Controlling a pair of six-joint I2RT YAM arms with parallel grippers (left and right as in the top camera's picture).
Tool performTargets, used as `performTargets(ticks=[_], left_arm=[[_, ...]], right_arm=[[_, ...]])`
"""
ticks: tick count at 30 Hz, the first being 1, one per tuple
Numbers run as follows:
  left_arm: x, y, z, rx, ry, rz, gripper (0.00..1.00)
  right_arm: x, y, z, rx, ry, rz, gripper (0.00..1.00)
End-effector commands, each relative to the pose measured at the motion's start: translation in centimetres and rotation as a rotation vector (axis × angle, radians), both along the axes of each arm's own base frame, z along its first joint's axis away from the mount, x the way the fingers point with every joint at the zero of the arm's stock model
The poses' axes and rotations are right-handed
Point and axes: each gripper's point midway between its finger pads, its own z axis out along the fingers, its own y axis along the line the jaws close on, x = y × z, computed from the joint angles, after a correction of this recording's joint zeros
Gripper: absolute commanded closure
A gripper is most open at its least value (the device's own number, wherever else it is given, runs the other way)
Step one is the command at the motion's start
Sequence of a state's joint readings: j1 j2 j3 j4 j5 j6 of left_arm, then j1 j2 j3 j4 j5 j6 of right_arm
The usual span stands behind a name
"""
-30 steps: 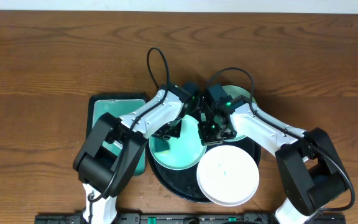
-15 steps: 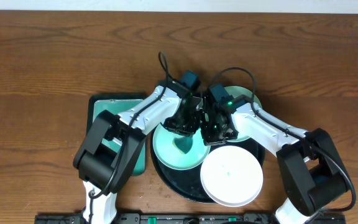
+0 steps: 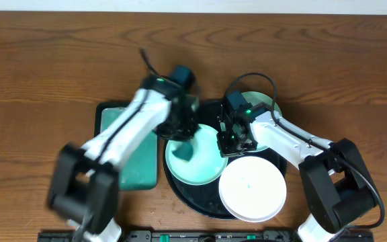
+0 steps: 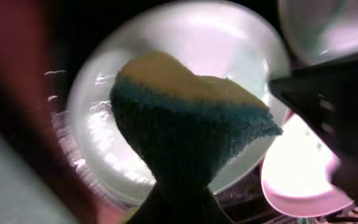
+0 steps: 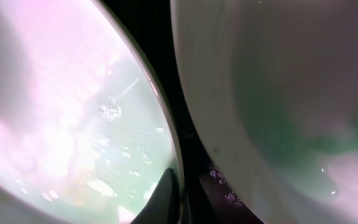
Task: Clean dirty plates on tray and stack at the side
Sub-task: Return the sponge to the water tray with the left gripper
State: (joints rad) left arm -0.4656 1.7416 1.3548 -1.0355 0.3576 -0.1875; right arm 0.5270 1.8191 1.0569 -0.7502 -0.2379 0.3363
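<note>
The black tray holds a mint-green plate. A white plate overlaps the tray's front right, and a second mint-green plate sits at the back right. My left gripper is shut on a yellow and blue sponge, just above the mint plate's back left part. My right gripper is shut on that plate's right rim. One of its fingers lies inside the rim. Another plate lies close beside it.
A green rectangular tray lies left of the black tray, partly under my left arm. Brown wooden table surrounds everything. The white plate also shows at the right of the left wrist view.
My left arm has swung left and back, carrying the sponge from the plate's middle toward its back left rim. My right gripper has stayed on the rim.
</note>
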Motion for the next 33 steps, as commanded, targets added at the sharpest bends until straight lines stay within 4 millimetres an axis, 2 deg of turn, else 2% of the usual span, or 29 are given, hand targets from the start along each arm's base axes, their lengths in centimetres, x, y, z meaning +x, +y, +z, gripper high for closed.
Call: performTargets(ticks=[1,4,6,9,13,19,24,28,33], left_arm=[[1.8,4.1,3.5,0.113,-0.16,0.106,0.93],[2.9,9.0,5.1,0.251,-0.245,0.237,0.93],[3.4,12.1,5.5,0.307,-0.255,0.31,0.92],[3.8,15.6,4.8,0.335,-0.215,0.413,0.93],[4.2,19.1,3.0,0.362,-0.157,0.465,0.93],[5.7,19.4,-0.4,0.327,-0.094,0.431,0.93],[6.6,18.4,-4.0,0.284,-0.021,0.418,0.93],[6.3,17.8,-6.7,0.267,0.058,0.409,0.93],[5.6,17.7,-9.2,0.281,0.133,0.399,0.93]], right_arm=[[-0.8,-0.7,-0.9,-0.042,0.016,0.026,0.99],[-0.8,-0.7,-0.9,-0.044,0.019,0.026,0.99],[-0.8,-0.7,-0.9,-0.044,0.02,0.026,0.99],[-0.8,-0.7,-0.9,-0.044,0.02,0.026,0.99],[-0.8,-0.7,-0.9,-0.044,0.019,0.026,0.99],[-0.8,-0.7,-0.9,-0.044,0.019,0.026,0.99],[-0.8,-0.7,-0.9,-0.04,0.02,0.026,0.99],[-0.9,-0.7,-0.9,-0.04,0.021,0.026,0.99],[-0.9,-0.7,-0.9,-0.04,0.019,0.034,0.99]])
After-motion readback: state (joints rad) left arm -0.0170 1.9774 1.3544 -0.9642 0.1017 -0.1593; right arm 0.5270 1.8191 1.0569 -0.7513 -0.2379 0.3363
